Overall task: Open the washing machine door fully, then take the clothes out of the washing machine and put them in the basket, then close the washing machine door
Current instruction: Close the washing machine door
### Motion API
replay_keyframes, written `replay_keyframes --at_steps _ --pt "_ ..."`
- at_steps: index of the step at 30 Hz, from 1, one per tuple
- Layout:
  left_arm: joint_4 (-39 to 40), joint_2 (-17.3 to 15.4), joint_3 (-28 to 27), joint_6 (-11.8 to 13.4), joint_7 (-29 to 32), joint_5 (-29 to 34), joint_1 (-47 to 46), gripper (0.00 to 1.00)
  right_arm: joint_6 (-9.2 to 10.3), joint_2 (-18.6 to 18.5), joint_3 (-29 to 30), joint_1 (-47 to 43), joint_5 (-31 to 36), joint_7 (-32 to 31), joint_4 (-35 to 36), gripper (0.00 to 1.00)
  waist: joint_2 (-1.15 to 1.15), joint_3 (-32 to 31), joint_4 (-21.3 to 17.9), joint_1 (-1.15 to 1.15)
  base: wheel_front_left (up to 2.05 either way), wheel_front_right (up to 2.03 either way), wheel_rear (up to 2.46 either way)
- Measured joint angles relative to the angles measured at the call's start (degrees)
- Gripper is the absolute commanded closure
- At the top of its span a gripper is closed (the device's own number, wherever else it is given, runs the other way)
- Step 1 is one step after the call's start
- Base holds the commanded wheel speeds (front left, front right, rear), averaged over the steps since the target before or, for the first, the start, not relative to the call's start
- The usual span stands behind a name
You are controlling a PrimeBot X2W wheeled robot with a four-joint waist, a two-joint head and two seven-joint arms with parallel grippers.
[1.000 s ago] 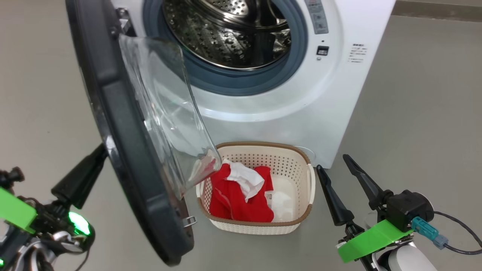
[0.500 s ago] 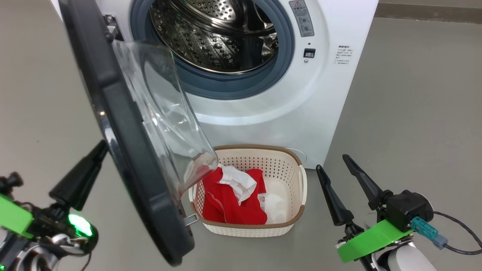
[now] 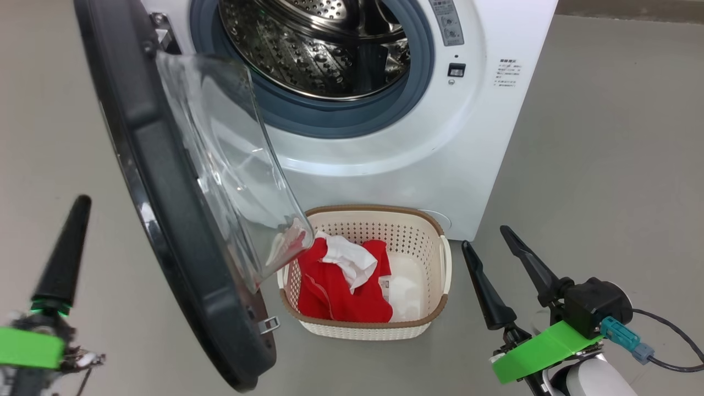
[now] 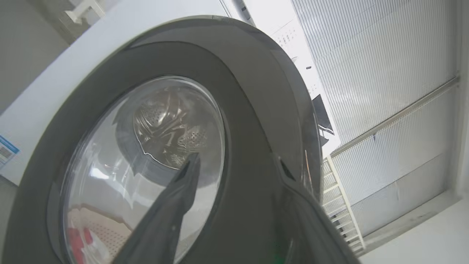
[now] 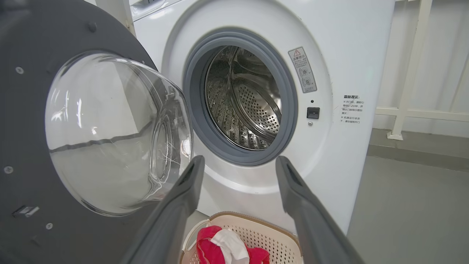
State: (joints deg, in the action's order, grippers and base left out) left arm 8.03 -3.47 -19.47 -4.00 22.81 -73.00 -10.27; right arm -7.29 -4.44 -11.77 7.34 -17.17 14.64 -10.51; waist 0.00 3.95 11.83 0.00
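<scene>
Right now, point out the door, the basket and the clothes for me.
door (image 3: 170, 231): head view, on its black inner rim.
basket (image 3: 363, 329): head view, on its near wall.
clothes (image 3: 330, 297): head view, on the red cloth lying in the basket.

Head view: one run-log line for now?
door: open | drum: no clothes seen | clothes: in basket | left gripper: open, facing door's outer side | right gripper: open, empty | pending: close door
</scene>
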Motion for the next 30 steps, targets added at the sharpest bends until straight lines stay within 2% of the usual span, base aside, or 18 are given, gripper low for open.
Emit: replay_keyframes --at_steps 3,7,11,14,21,30 --pt "-0.44 -2.76 3.52 -2.18 -6.91 12.99 1.52 0.00 0.00 0.00 -0.04 0.01 -0.02 0.00 -0.01 0.00 0.00 0.15 0.08 0.00 0.00 0.00 0.00" --pt "-1.59 -5.14 8.24 -2.90 -17.91 26.89 3.14 0.00 0.00 0.00 -0.10 0.01 -0.14 0.00 -0.02 0.00 0.00 0.26 -0.01 0.00 0.00 0.00 0.00" --pt "-4.35 -7.51 12.33 -3.10 -28.51 38.68 4.52 0.00 0.00 0.04 -0.22 0.01 -0.48 0.00 -0.03 0.00 0.00 0.37 -0.25 0.00 0.00 0.00 0.00" --pt "-7.46 -8.66 14.55 -3.09 -33.85 45.58 5.28 0.00 0.00 0.13 -0.22 0.01 -0.48 0.00 -0.02 0.00 0.00 0.54 -0.43 0.00 0.00 0.00 0.00" --pt "-11.33 -8.65 16.30 -2.44 -37.12 54.83 5.67 0.00 0.00 0.27 -0.18 0.02 -0.48 0.00 -0.01 0.00 0.00 0.79 -0.80 0.00 0.00 0.00 0.00" --pt "-11.92 -5.31 15.07 -2.24 -37.13 59.09 8.30 0.00 0.00 0.52 -0.14 0.01 -0.48 0.00 0.11 0.00 0.00 0.72 -0.91 0.00 0.00 0.00 0.00"
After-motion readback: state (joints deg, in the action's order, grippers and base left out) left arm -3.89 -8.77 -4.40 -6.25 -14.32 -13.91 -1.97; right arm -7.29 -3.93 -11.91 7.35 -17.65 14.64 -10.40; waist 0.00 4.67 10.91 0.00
